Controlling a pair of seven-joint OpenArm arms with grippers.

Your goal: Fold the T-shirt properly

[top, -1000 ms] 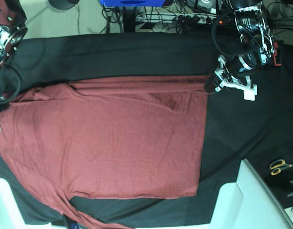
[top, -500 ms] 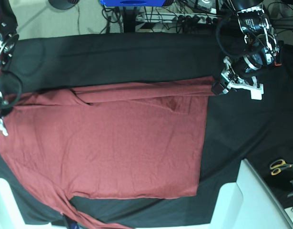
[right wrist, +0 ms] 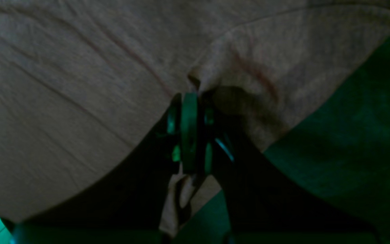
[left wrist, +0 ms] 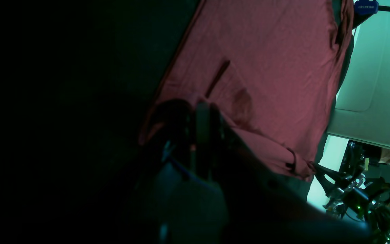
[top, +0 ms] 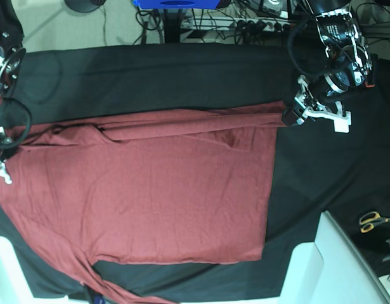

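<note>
The brick-red T-shirt [top: 150, 196] lies spread on the black cloth sheet [top: 182, 76], with a narrow folded strip along its far edge. In the base view my left gripper [top: 287, 117] is shut on the shirt's far right corner. My right gripper [top: 3, 138] is shut on the shirt's far left end. The left wrist view shows the shut fingertips [left wrist: 202, 108] pinching the red fabric [left wrist: 266, 61]. In the right wrist view the gripper [right wrist: 190, 98] is shut on a bunched fold of the shirt [right wrist: 80, 67].
Yellow-handled scissors [top: 372, 220] lie at the right edge. A white box [top: 337, 266] stands at the near right corner. Cables and a power strip [top: 245, 25] run behind the table. A sleeve [top: 118, 292] trails off the near left edge.
Both grippers have moved a little to the right, the right one also toward the near side. The shirt's far edge is now stretched out straighter.
</note>
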